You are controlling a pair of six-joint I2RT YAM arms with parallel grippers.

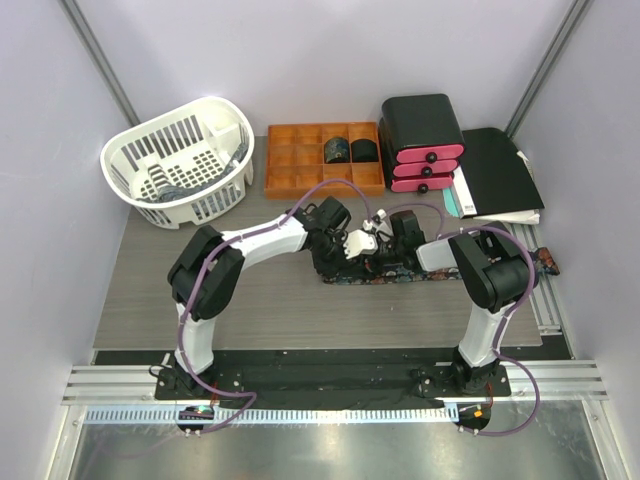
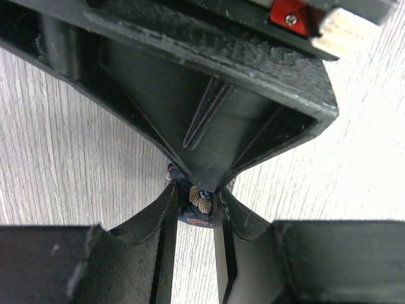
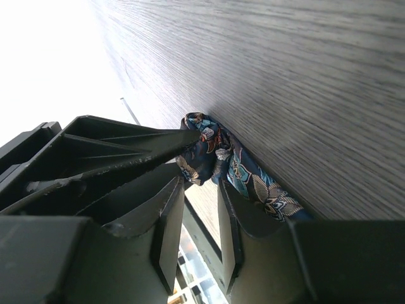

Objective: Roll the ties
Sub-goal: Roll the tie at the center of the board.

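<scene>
Dark printed tie [image 3: 253,180] is lying in the middle of the counter [image 3: 316,76]. Left fingers [image 2: 161,218] are opening at its bunched end; right fingers [image 3: 166,209] are standing apart beside it. I am thinking: keep tension, turn slowly, edges aligned.

White basket [image 1: 200,205], orange tray [image 1: 290,160], pink drawers [image 1: 425,155], black folder [image 1: 497,170].

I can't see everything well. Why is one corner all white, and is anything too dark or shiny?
Right wrist view: bright light washes the top-left corner white, but the tie looks sharp. Left wrist view: the left gripper is so near it shows as big dark shapes; the table is brighter on the right. Top external view: glare on the metal strip at the bottom.
</scene>
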